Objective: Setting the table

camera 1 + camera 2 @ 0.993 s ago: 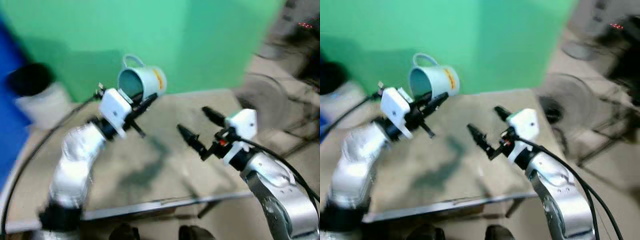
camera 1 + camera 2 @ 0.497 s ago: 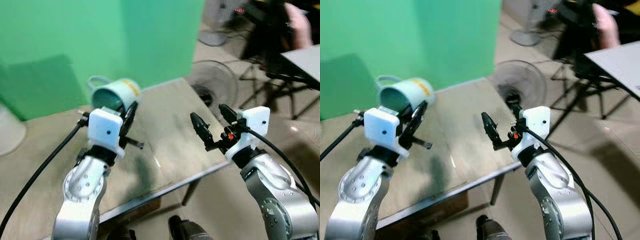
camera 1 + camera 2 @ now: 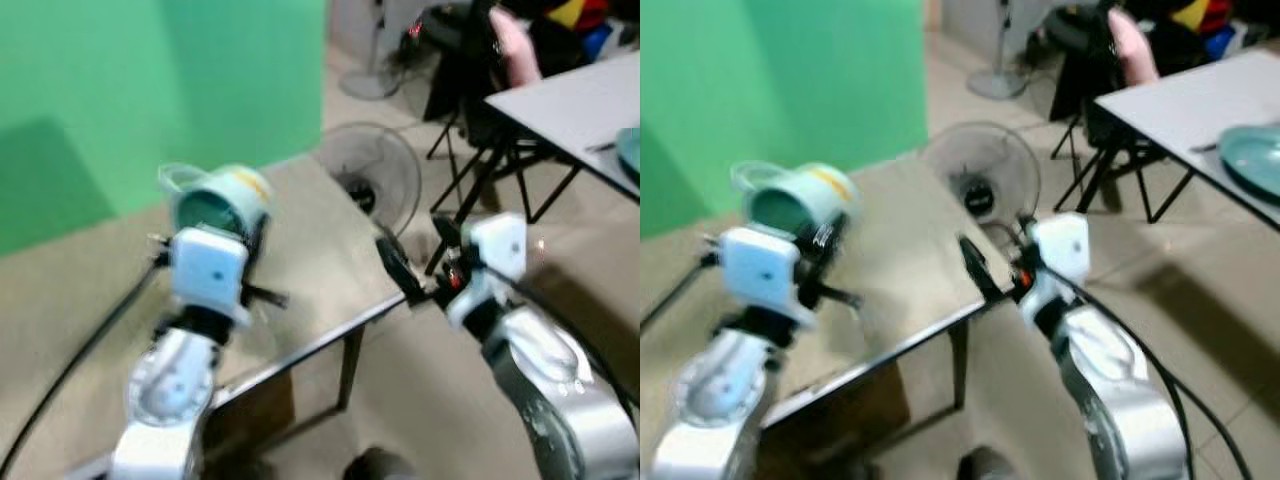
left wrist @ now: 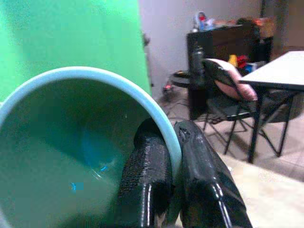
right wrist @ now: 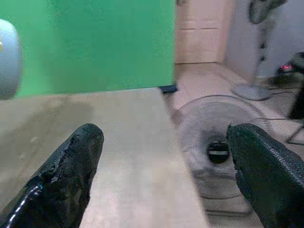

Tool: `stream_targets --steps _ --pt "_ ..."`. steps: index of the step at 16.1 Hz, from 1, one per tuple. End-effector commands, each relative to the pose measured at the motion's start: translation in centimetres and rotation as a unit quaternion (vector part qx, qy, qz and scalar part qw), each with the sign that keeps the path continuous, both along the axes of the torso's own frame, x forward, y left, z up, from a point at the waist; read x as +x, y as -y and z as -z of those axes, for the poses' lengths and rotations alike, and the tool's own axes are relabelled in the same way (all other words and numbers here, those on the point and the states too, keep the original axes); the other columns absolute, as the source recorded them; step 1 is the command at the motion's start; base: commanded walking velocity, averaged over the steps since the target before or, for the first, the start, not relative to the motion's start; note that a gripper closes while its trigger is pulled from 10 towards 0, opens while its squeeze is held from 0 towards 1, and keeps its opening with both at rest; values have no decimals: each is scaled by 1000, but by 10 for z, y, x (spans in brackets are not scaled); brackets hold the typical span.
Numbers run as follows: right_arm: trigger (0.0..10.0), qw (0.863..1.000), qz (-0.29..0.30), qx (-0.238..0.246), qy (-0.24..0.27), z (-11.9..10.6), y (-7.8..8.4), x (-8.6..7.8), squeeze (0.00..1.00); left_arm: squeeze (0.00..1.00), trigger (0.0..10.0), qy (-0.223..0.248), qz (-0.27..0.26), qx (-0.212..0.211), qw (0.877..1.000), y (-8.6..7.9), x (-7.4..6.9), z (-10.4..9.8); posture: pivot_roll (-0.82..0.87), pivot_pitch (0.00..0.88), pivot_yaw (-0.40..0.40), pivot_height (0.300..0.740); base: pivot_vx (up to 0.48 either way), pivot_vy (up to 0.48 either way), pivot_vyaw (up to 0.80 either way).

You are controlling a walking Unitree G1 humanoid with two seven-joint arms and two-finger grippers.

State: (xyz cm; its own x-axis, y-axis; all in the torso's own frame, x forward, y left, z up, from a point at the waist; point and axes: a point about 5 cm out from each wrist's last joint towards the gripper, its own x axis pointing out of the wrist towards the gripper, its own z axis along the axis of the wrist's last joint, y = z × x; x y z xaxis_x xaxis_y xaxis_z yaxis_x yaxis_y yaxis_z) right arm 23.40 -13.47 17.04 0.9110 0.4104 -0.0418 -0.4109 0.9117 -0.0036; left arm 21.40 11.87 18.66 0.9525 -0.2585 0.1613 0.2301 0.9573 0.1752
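Carry step: left gripper (image 4: 173, 156) pinches mug (image 3: 215, 200) rim; right gripper (image 5: 164, 166) spread, empty. Next: likely reach white table (image 3: 1200, 100), far right.

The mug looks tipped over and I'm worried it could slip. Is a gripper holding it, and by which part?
Yes: the left gripper holds the mug by its rim, one finger inside, one outside. The right gripper is open and holds nothing.

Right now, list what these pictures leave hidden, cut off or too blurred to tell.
- Mug: left wrist view, its outside and handle lie beyond the frame; the left gripper fingers cover part of the rim.
- Teal plate: right eye view, cut by the picture's edge.
- Mug's yellow mark: left eye view, motion blur.
- Right gripper: finger bases run off the right wrist view's edge.
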Motion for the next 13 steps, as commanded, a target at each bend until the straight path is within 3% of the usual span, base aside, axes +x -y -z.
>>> stream_targets --steps 1,5,8,13 --pt "10000 1000 0 -1 17 -6 -2 0 0 0 10000 6 -18 6 1000 -5 -2 -3 24 82 20 740 0 0 -775" --pt "10000 997 77 17 0 -2 14 7 0 0 10000 9 -54 11 998 -13 0 -1 14 75 17 740 0 0 -789" --pt "10000 986 164 -14 -8 3 31 11 0 0 10000 -3 -72 15 997 -22 -1 4 5 71 21 740 0 0 -788" --pt "10000 985 165 -46 1 6 34 8 0 0 10000 -17 -88 27 996 -37 -3 15 -3 77 31 740 0 0 -793"
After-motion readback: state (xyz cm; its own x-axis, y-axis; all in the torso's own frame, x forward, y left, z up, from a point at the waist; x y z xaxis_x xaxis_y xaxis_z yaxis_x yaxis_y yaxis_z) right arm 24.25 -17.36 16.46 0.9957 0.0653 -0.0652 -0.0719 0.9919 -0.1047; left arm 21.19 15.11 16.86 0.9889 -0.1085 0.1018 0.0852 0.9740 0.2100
